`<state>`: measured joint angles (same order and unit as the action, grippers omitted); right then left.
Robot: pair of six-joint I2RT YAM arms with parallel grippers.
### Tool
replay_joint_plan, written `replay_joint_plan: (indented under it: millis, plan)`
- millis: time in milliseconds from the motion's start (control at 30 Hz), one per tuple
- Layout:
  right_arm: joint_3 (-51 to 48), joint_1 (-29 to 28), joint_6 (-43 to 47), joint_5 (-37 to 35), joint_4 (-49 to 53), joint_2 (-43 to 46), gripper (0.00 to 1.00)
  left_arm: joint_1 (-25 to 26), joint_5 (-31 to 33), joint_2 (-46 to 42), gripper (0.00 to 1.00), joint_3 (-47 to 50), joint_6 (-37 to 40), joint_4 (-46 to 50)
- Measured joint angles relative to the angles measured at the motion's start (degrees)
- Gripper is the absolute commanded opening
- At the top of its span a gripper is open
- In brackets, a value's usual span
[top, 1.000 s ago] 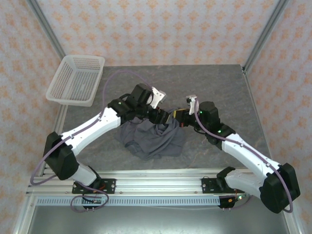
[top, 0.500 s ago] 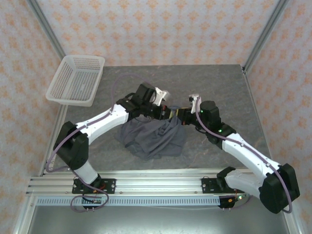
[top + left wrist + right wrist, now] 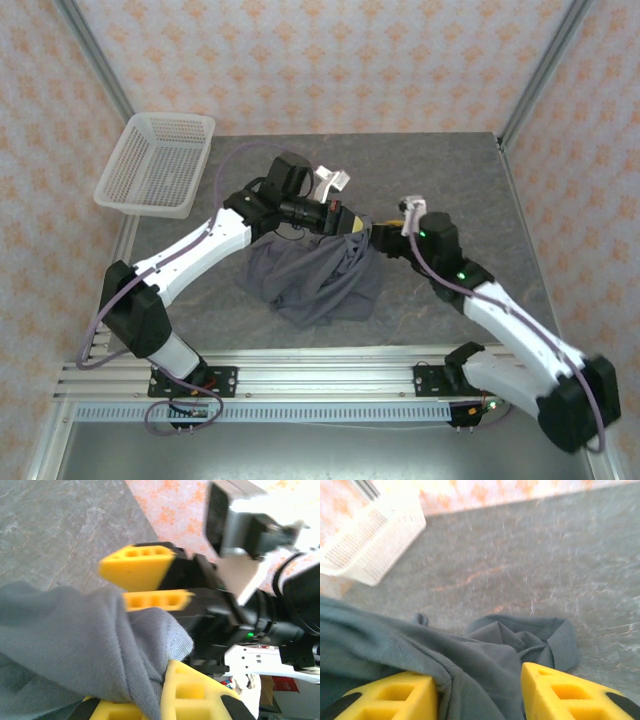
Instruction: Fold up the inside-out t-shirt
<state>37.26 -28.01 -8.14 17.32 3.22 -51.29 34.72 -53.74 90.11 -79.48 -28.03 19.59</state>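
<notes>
At mid-table, left pincer (image 3: pixel 347 222) gripping lifted t-shirt (image 3: pixel 320 280)

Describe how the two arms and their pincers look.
Both arms have white link shells, black joints and bases, and a thin purple cable looping alongside. Small green lights glow on the right arm. The left pincer and right pincer carry yellow fingers with rectangular cut-outs.

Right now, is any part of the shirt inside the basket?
No, the shirt lies on the table, well apart from the basket.

Lab test cell: grey stone-pattern tabletop (image 3: pixel 450 180), aluminium frame rails (image 3: pixel 300 380), orange-patterned wallpaper panels (image 3: pixel 330 60) enclosing it beyond both grippers.
</notes>
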Motion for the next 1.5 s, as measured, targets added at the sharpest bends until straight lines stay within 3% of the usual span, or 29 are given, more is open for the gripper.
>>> replay_joint_plan:
  millis: [133, 200, 400, 533, 733, 767, 900, 1067, 1133, 1200, 1233, 1500]
  plan:
    - [-3.0, 0.1, 3.0, 5.1, 4.3, 14.4, 0.46, -0.7, -0.8, 0.5, 0.0, -0.3, 0.0, 0.3]
    - [-3.0, 0.0, 4.0, 9.3, 5.0, 15.9, 0.46, -0.8, -1.0, 1.1, 0.0, -0.3, 0.0, 0.5]
    - [-6.2, -0.2, 2.6, 18.4, -1.0, 10.4, 0.43, -0.8, -1.2, 1.9, 0.0, -0.4, 0.0, 0.8]
    - [-6.8, -0.2, 2.4, 19.9, -6.6, 4.5, 0.35, -0.8, -1.4, 1.9, 0.0, -0.8, 0.0, 1.0]
    - [-5.9, -0.2, 2.8, 20.0, -12.0, -1.4, 0.34, -0.8, -1.6, 1.9, 0.0, -1.1, 0.1, 2.3]
    - [-5.7, -0.2, 2.9, 19.8, -12.7, -2.0, 0.31, -0.8, -1.6, 1.9, 0.0, -1.1, 0.1, 2.3]
    - [-5.4, -0.2, 3.2, 18.2, -15.1, -3.5, 0.03, -0.7, -1.6, 1.9, 0.0, -1.2, 1.1, 2.7]
    - [-4.7, -0.2, 2.8, 22.2, -14.8, -3.5, 0.0, -1.5, -0.9, 1.1, 0.0, -1.7, 3.2, 5.4]
    - [-4.1, -0.2, 1.0, 26.4, -14.6, -3.0, 0.0, -3.2, 0.2, -0.1, 0.11, -1.0, 3.6, 5.6]
    - [-3.4, -0.2, -2.8, 30.3, -16.1, -2.2, 0.0, -5.7, 1.7, -1.3, 0.34, -0.4, 4.8, 6.6]
    - [-3.1, -0.2, -5.0, 32.3, -17.3, -1.7, 0.0, -6.4, 3.2, -1.6, 0.39, -0.4, 5.0, 7.0]
    - [-2.9, -0.2, -14.6, 35.6, -23.9, 1.8, 0.0, -7.8, 10.6, -2.0, 0.57, 5.4, 5.9, 3.2]
